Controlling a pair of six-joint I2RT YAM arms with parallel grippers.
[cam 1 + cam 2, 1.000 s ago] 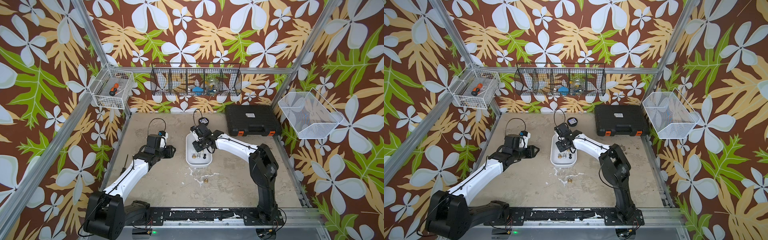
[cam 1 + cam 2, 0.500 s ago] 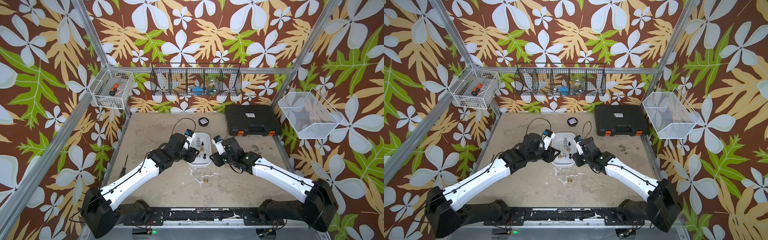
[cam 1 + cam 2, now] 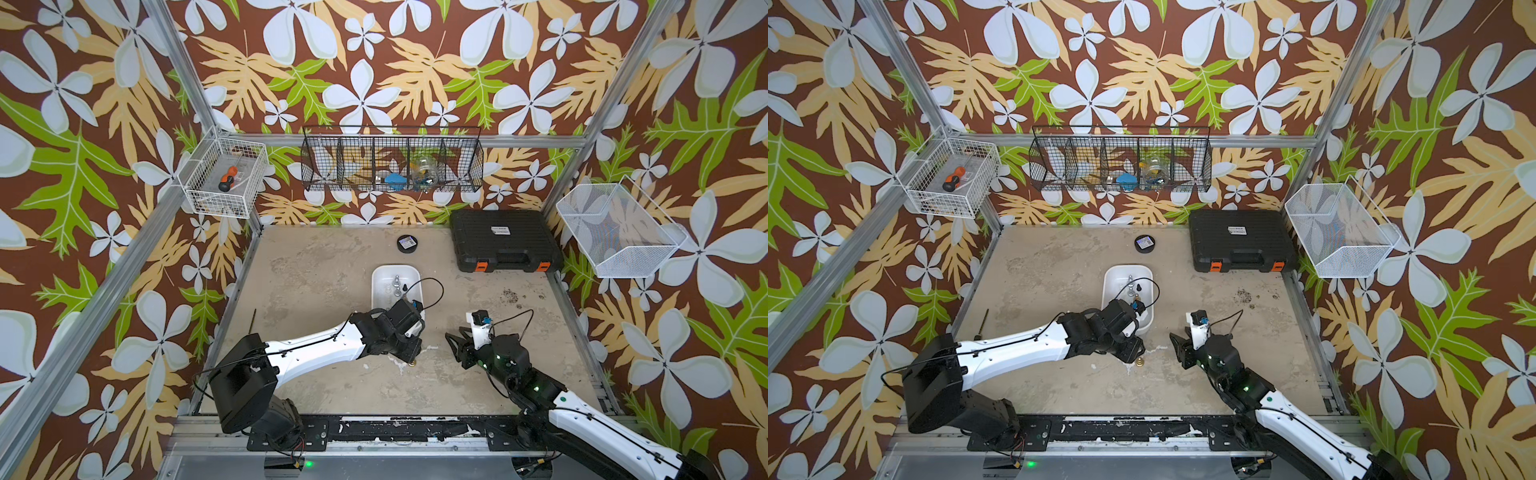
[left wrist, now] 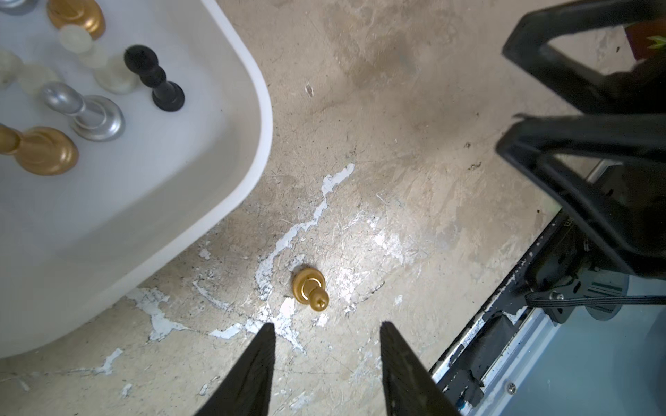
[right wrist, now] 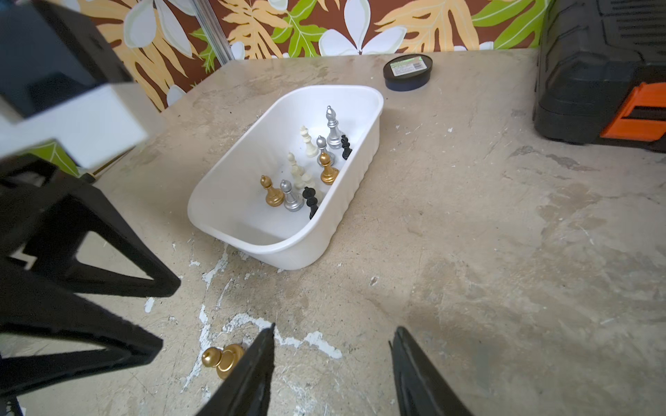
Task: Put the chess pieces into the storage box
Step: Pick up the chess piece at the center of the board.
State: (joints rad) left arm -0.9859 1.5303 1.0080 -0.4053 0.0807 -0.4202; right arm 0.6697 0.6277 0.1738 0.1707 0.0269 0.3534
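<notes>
A: How do the tools stand?

B: The left gripper [image 4: 326, 324] is spread, with nothing between its jaws. The right gripper [image 5: 334, 327] is the same, and empty.

A: And the pieces?

B: Most chess pieces [image 5: 306, 169] stand inside the storage box [image 5: 288, 248]. One gold pawn [image 4: 310, 293] sits on the table [image 4: 396, 108] just outside the box's near end, seemingly upright, almost under the left gripper.

A: The danger?

B: Both grippers crowd that pawn beside the box. A jaw landing off-centre could tip it and send it rolling. The two grippers could also clash, or the left one could nudge the box.
</notes>
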